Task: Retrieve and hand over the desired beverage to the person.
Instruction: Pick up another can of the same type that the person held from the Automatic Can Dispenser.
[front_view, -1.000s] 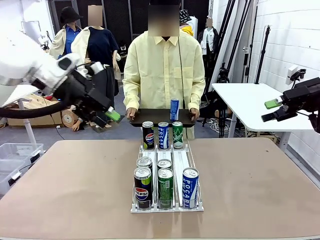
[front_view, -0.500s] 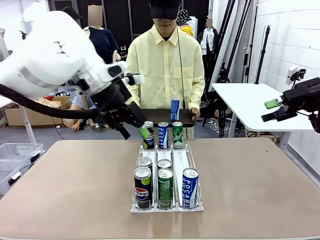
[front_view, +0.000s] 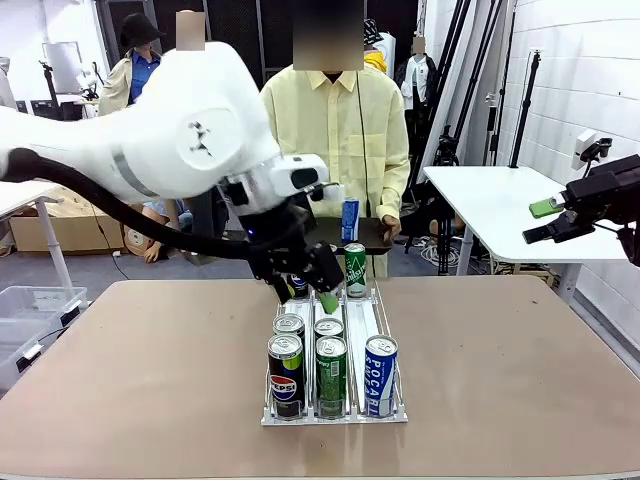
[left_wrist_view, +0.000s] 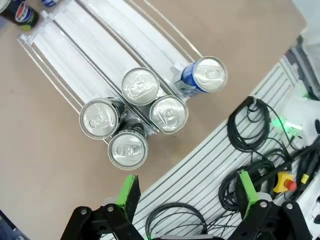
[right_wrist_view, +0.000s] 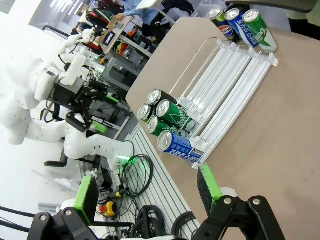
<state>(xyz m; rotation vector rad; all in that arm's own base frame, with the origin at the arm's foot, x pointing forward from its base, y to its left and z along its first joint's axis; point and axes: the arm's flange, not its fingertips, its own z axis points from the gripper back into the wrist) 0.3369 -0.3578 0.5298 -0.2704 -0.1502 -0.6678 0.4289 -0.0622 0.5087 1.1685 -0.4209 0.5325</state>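
Hovering over the rack (front_view: 358, 318) on the table (front_view: 150, 380), the left fingers (left_wrist_view: 130, 187) are spread and empty, with the rack's near-end cans (left_wrist_view: 141, 86) ahead. Centre one can between them and descend straight, clear of its neighbours. Right fingers (front_view: 545, 207), also spread, hang well right of the rack. Beyond it, the person (front_view: 335, 130) holds a tray (front_view: 372, 233).

Tan flat-topped table (front_view: 520, 380) stretching wide, clear plastic three-lane can rack (front_view: 360, 318) sitting at its centre, lanes running near to far, five upright drink cans (front_view: 331, 372) bunched at the rack's near end, three more cans (right_wrist_view: 239, 21) standing at its far end.
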